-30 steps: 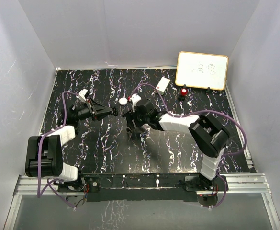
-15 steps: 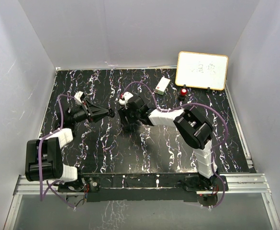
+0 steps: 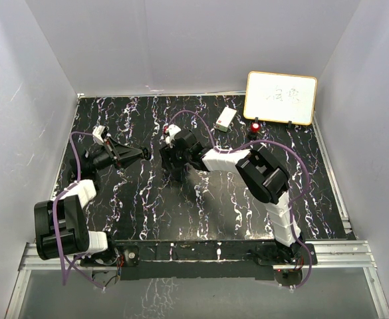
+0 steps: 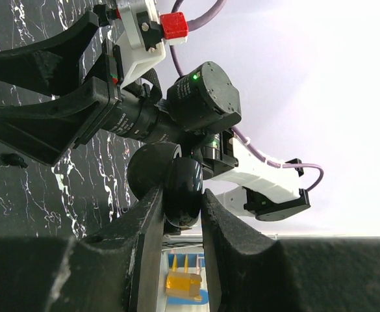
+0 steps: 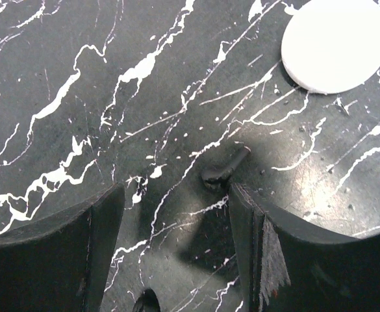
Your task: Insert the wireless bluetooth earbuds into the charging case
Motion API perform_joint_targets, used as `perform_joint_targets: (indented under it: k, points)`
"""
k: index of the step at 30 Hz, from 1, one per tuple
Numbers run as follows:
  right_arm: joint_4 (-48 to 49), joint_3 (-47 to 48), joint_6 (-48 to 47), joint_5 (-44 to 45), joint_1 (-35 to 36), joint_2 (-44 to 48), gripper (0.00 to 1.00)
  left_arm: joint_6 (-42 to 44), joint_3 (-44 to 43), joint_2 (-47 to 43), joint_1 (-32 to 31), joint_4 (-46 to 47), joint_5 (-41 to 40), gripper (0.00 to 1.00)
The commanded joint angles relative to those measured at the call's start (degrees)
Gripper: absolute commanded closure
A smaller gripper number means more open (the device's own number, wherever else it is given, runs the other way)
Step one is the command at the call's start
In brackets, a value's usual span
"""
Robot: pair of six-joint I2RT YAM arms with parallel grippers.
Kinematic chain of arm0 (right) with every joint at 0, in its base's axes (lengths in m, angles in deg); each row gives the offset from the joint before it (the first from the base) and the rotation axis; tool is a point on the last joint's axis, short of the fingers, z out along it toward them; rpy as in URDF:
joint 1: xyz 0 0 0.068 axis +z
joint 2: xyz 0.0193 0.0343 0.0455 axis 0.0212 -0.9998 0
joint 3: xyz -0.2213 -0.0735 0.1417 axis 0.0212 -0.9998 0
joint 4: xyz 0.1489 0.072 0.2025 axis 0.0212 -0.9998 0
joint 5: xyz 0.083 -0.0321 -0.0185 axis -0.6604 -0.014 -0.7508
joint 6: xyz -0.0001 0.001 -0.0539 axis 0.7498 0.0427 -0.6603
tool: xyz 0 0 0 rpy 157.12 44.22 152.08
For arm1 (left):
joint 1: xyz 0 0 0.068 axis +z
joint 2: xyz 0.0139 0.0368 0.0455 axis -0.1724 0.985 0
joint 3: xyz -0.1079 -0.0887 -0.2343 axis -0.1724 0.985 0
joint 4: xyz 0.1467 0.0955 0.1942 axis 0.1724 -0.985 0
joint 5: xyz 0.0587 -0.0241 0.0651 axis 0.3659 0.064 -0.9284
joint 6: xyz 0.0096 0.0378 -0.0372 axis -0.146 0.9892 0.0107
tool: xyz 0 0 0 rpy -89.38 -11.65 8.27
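At the bottom of the top view the two arm bases sit on the near edge of the black marbled table, and both arms reach up toward the middle of the frame. The left gripper lies to the left of centre, pointing right, its fingers clamped on a black round charging case that is held off the table. At the left edge of the left wrist view a tiny black piece lies on the tabletop, too small to identify. Just right of the left gripper, the right gripper points down at the table with its fingers apart and nothing held. One black earbud lies flat on the marble between those fingers, close against the right-hand one; whether they touch I cannot tell. A dark rounded bit shows at the lower edge of the right wrist view, mostly cut off. Beyond the earbud, in the upper right of that view, a white round case rests on the table. Farther back in the top view are a small white box, a red-topped object and a framed whiteboard leaning at the upper right.
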Motion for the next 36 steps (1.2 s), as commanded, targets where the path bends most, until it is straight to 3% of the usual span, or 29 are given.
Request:
perform_joint_targets:
  k: [1,19,28,36]
  points:
    - [1.35,2.72,1.25,-2.22,-0.21,-1.52,0.37,-0.64,-0.1,-2.75,1.06,0.29,1.98,1.0]
    - [1.43,2.78,2.03,-5.17,1.32,-0.25,0.38,-0.8,0.19,-2.94,2.38,0.24,1.69,1.0]
    - [0.93,1.44,0.74,-2.27,1.28,2.33,0.38,-1.9,0.1,-2.11,2.64,1.75,1.68,1.0]
    - [-1.87,-0.03,-6.01,2.86,0.38,7.44,0.36,-2.74,0.32,-1.76,3.0,2.99,1.33,1.0]
